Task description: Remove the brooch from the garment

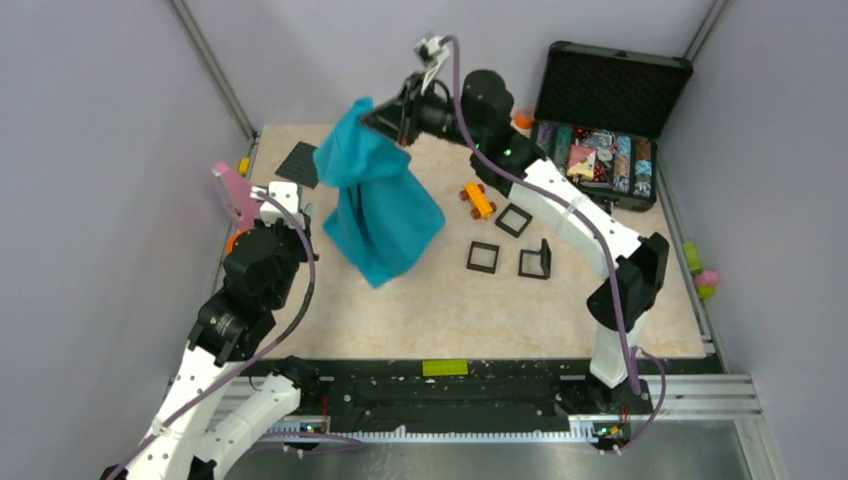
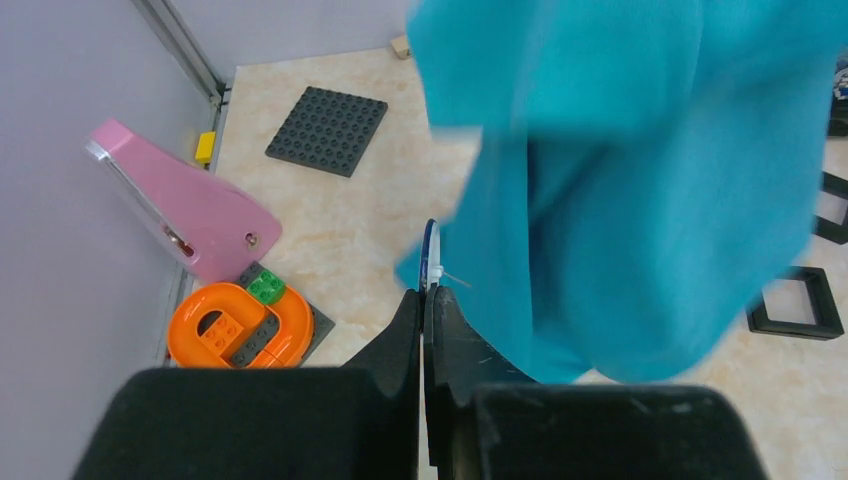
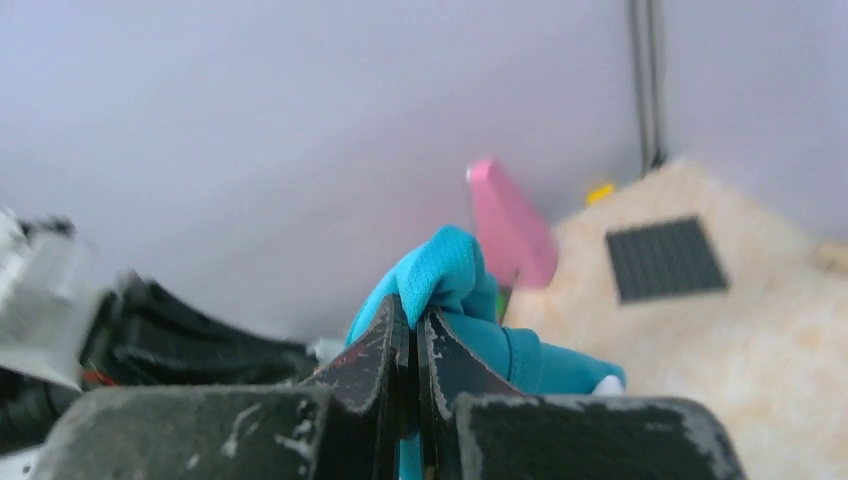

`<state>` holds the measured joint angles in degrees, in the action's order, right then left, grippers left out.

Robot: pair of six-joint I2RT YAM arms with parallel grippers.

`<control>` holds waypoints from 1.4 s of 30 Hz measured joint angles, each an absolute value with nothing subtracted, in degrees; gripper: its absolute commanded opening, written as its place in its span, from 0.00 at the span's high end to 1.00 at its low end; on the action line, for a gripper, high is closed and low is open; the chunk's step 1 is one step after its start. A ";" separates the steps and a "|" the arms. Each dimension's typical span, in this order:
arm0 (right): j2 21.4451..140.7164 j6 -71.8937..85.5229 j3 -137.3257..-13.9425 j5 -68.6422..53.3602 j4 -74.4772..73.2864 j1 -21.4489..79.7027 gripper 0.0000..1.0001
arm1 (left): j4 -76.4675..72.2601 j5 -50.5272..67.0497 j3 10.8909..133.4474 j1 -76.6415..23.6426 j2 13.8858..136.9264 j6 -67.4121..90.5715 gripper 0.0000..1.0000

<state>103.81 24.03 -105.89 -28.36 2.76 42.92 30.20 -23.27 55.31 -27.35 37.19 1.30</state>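
Observation:
My right gripper (image 1: pixel 375 120) is shut on the top of the teal-blue garment (image 1: pixel 380 210) and holds it up over the back of the table, so the cloth hangs down. In the right wrist view the cloth (image 3: pixel 450 270) bunches between the closed jaws (image 3: pixel 412 320). My left gripper (image 2: pixel 428 295) is shut on the brooch (image 2: pixel 430 250), a thin blue disc seen edge-on with a white back. The brooch is clear of the garment's (image 2: pixel 640 200) left edge. It is no longer pinned to the cloth. In the top view the left gripper (image 1: pixel 306 214) is just left of the hanging cloth.
A dark grey stud plate (image 1: pixel 300 163) lies at the back left. A pink tool (image 2: pixel 185 205) and an orange toy (image 2: pixel 235 325) sit by the left wall. An orange toy car (image 1: pixel 478 200) and three black square frames (image 1: pixel 482 257) lie right of the garment. An open black case (image 1: pixel 600 120) stands back right.

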 measured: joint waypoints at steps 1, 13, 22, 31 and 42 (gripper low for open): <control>105.03 24.08 -110.48 -27.77 2.26 42.61 1.00 | 30.26 -23.24 55.53 -27.35 36.91 1.30 1.00; 114.52 25.23 -128.27 -24.69 -5.45 37.98 0.17 | 30.13 -14.48 55.90 -27.09 39.18 1.48 1.00; 92.16 23.68 -78.46 -25.34 -2.28 38.02 0.31 | 29.80 0.75 55.79 -26.98 42.17 2.55 1.00; 67.57 17.32 -49.12 -35.75 10.11 38.06 0.30 | 26.74 23.97 54.98 -26.98 46.61 6.72 1.00; 62.11 12.51 -40.40 -39.64 17.39 42.13 0.32 | 18.70 42.54 53.65 -26.98 50.43 13.61 1.00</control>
<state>62.11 12.51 -40.40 -39.64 17.39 42.13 18.70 42.54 53.65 -26.98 50.43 13.61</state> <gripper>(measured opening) 0.700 0.012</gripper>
